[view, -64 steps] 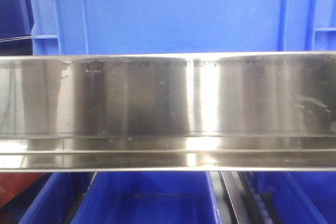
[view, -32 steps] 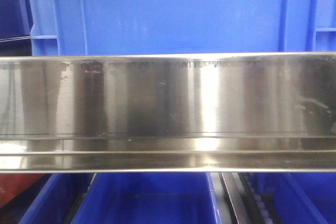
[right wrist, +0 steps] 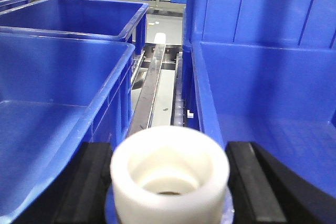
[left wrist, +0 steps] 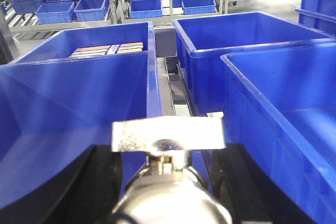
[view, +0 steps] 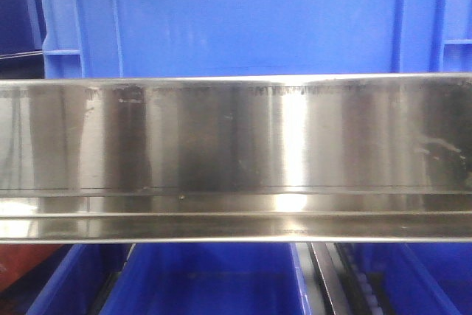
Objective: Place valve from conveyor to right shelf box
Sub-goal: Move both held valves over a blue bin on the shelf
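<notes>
Background: rows of blue bins on racks fill both wrist views. The front view is taken up by the brushed steel rail of the right shelf [view: 236,145], with a blue crate [view: 243,12] above it.
Change: almost nothing. Over the last second only the dark reflections near the rail's left end deepen and shift a little, while rail and crate keep their places.
Meaning: you can take it that the base is parked at the shelf and only an arm moves before it. The carry looks done, the drop not yet.
Right gripper [right wrist: 169,184]: closed on the valve [right wrist: 169,169], with a black finger [right wrist: 94,182] pressed against either side of its white cap, which faces the camera.
Valve position: held in that gripper and lined up with the gap between two bins, where a steel strip [right wrist: 152,87] runs away from you. The right-hand bin [right wrist: 202,93] has its rim just beside it, and the left-hand bin [right wrist: 113,95] flanks the other side.
Left gripper [left wrist: 168,187]: clamped on a silvery metal part [left wrist: 168,134] with a flat tab on top, near the wall between two bins.
Conveyor: not in view.
Next: you likely need to shift sideways over a bin's interior before letting go. Which bin is meant, you cannot tell here.
</notes>
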### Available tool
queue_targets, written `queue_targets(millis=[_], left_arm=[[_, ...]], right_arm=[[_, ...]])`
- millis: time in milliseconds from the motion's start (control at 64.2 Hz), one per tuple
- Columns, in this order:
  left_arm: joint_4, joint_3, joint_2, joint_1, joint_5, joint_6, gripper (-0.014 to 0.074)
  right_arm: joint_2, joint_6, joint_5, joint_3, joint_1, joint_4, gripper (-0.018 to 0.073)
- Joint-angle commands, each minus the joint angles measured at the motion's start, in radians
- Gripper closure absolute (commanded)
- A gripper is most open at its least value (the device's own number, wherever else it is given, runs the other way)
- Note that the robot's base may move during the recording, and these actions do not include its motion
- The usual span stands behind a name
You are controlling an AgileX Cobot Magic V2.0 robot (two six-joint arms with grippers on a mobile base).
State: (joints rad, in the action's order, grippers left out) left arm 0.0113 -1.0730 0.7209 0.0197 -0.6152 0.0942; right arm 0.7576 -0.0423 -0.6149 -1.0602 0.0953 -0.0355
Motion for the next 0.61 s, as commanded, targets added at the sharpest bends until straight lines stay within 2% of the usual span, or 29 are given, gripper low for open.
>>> queue_targets(millis=[0, 592], left_arm=[[0.007, -0.005, -0.008, -0.006, 0.058, -0.001, 0.0708], [0.007, -0.005, -0.007, -0.006, 0.084, -0.001, 0.0708]], right_arm=[[-0.010, -0.001, 0.077, -0.017, -0.001, 0.005, 0.0712], [-0.010, -0.001, 0.089, -0.017, -0.001, 0.004, 0.0712]])
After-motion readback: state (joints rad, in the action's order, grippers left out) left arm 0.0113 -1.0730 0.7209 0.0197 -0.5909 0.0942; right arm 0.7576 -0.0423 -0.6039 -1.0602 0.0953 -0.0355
